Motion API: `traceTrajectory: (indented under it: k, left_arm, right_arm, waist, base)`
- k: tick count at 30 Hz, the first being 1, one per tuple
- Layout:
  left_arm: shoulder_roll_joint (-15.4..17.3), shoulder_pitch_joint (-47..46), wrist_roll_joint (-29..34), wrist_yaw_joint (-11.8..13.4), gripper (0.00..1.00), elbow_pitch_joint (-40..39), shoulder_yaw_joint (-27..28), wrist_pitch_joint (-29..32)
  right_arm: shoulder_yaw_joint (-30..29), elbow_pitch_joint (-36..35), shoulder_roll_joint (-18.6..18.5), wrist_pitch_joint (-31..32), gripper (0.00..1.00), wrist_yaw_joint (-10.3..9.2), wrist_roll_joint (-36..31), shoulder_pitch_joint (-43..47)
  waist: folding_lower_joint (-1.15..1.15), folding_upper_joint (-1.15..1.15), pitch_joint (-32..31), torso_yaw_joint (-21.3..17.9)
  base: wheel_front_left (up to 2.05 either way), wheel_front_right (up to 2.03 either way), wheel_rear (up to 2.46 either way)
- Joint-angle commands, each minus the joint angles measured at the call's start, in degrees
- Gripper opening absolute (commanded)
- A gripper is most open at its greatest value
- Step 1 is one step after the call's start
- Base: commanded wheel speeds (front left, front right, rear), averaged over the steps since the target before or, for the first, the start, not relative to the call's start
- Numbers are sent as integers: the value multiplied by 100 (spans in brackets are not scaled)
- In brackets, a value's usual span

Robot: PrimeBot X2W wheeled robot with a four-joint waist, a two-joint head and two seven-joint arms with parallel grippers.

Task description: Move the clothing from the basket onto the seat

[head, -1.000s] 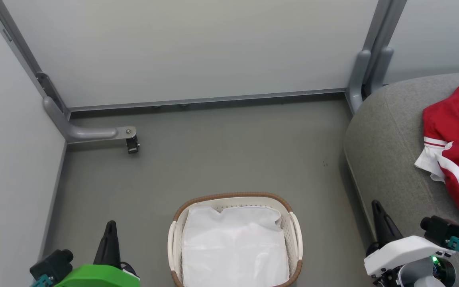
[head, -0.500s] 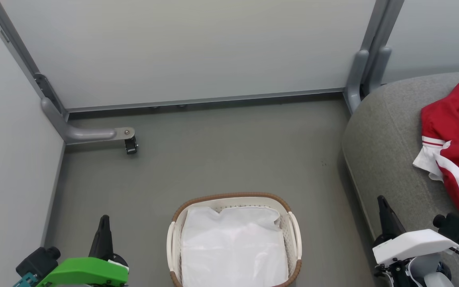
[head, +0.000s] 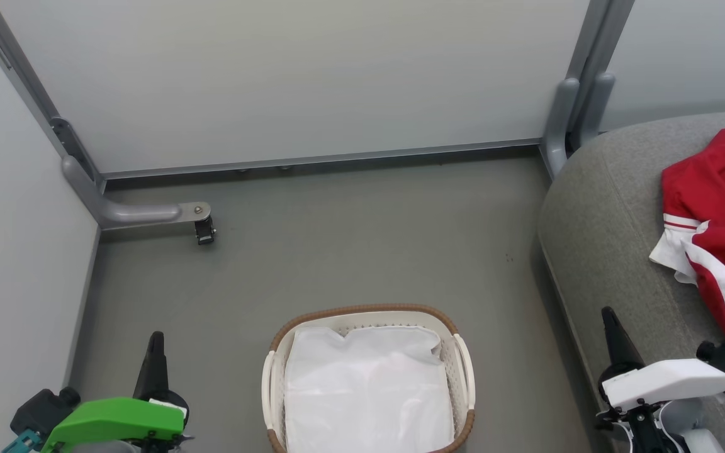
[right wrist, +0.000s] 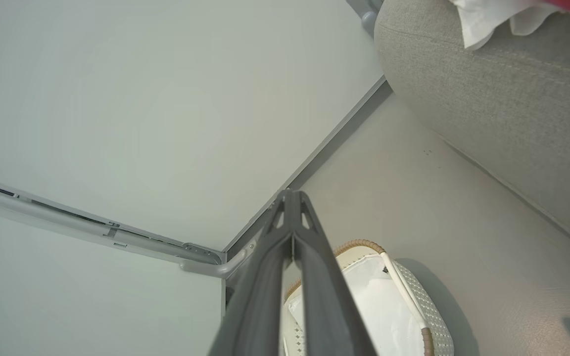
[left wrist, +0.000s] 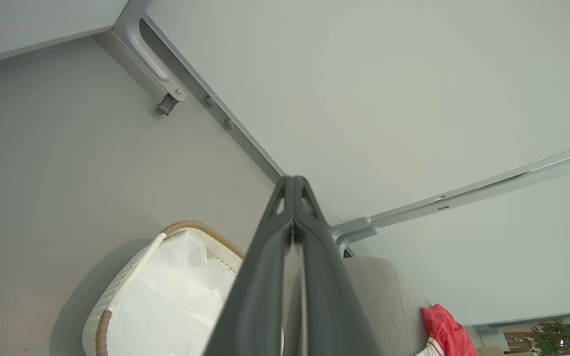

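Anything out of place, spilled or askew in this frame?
The red clothing lies crumpled on the seat, unfolded. The basket stands upright, holding just its rumpled white liner. Nothing spilled or damaged.

The basket (head: 362,309) stands on the floor (head: 350,245) left of the seat (head: 608,226), which bears the clothing (head: 724,195), seemingly near its edge.

At three o'clock, the clothing (head: 724,195) was bright red with white trim, on the seat (head: 601,251) of grey woven fabric. At six o'clock, the basket (head: 362,309) was white perforated plastic with a brown woven rim and a white liner (head: 369,396). The floor (head: 337,239) was grey-green; the wall panels (head: 306,75) pale grey, framed darker grey. The left arm's shell (head: 117,421) was green, the right arm's shell (head: 664,380) white, all jaws charcoal.
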Motion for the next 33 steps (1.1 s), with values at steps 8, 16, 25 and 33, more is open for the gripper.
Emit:
traceTrajectory:
  k: [8,16,25,33]
  left_arm:
    - [36,-218,-542,-56,0,-103,127,151]
    - [37,-258,-968,-71,0,-121,208,283]
    - [36,-312,-1391,-89,0,-144,298,411]
    - [36,-347,-1750,-99,0,-165,361,517]
  right_arm:
    - [-86,-116,-34,163,0,-2,621,-152]
    - [-144,-145,-37,289,0,-3,1110,-166]
    - [-198,-169,-40,414,0,-3,1596,-163]
    - [-244,-194,-43,522,0,-4,2009,-181]
  waist:
    - [0,0,-2,-19]
    - [0,0,-5,-38]
    - [0,0,-7,-58]
    - [0,0,-10,-76]
  base:
    - [0,0,0]
    - [0,0,0]
    - [0,0,0]
    - [0,0,0]
